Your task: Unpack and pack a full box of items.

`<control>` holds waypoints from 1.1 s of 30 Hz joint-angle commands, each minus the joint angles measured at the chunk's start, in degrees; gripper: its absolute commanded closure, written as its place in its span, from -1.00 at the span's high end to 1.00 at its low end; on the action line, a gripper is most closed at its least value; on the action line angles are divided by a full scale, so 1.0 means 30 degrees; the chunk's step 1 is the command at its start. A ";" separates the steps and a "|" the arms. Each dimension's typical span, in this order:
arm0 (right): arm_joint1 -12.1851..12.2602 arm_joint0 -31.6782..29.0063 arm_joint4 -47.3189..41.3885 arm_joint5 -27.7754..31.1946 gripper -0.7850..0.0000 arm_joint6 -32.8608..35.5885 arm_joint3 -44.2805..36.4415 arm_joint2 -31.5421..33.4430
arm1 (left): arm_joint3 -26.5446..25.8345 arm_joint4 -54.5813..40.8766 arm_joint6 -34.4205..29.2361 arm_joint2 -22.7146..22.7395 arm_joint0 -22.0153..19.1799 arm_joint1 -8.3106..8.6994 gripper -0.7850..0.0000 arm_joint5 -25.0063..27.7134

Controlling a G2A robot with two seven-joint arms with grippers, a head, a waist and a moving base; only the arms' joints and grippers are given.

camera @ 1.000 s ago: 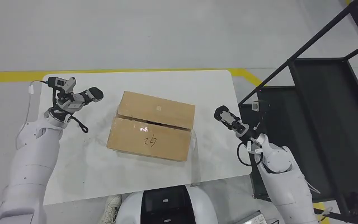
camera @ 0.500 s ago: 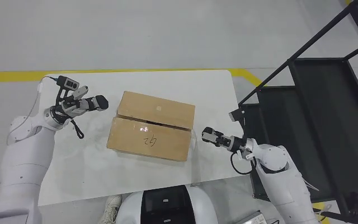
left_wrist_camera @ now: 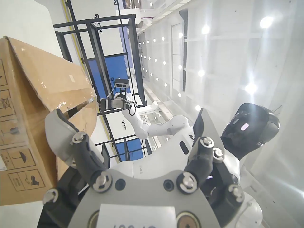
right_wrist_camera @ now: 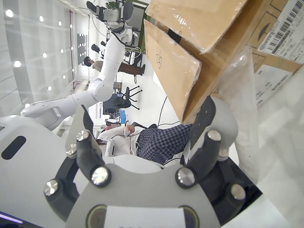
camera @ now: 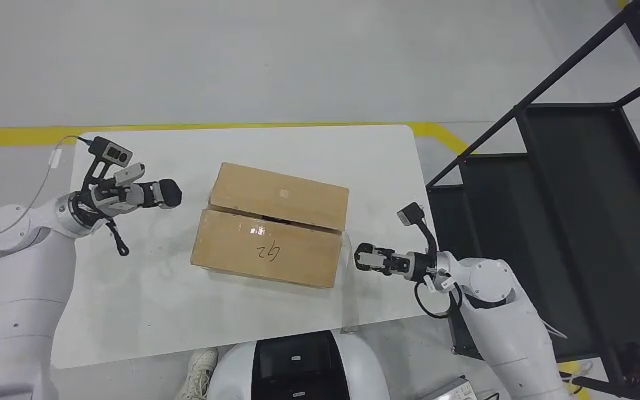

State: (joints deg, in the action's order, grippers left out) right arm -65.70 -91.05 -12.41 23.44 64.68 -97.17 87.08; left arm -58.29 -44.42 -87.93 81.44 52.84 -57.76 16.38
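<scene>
Cardboard box [camera: 270, 225]: one, brown, lying at the middle of the worktop [camera: 150, 300]. Top flaps are folded shut, with a narrow dark gap along the centre seam. Clear plastic film [right_wrist_camera: 239, 81] hangs at its right end.

Hazards, as judged:
- A finger may catch the film instead of the flap edge and drag it.
- A push from one end alone may slide the box over the smooth worktop toward its left edge.
- A hard pull at a flap corner may tear the board.

Right fingers [right_wrist_camera: 206, 117]: spread, empty, toward the worktop's right edge, one tip just beside the near flap's corner; contact cannot be told.

Left fingers [left_wrist_camera: 59, 129]: spread, empty, near the box's left end but apart from it, toward the left edge.
</scene>
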 commanded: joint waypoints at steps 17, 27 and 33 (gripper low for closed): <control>-0.0021 0.1634 0.1144 -0.1084 1.00 -0.1853 0.0619 -0.2225 | -0.0932 0.6955 0.6408 -0.0841 0.0629 0.0065 1.00 0.6399; 0.0075 0.2120 0.0786 -0.0945 1.00 -0.1924 0.0974 -0.2704 | -0.0679 0.5802 0.6121 -0.1419 0.0529 0.0152 1.00 0.6114; 0.0153 0.2504 -0.1682 -0.0806 1.00 0.0575 0.1154 -0.3305 | -0.0908 0.4772 0.5735 -0.1680 0.0589 0.0210 1.00 0.5728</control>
State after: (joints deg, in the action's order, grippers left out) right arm -65.32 -83.65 -16.35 20.78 65.19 -93.82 77.11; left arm -60.94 -29.82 -70.61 76.43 54.59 -57.18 33.68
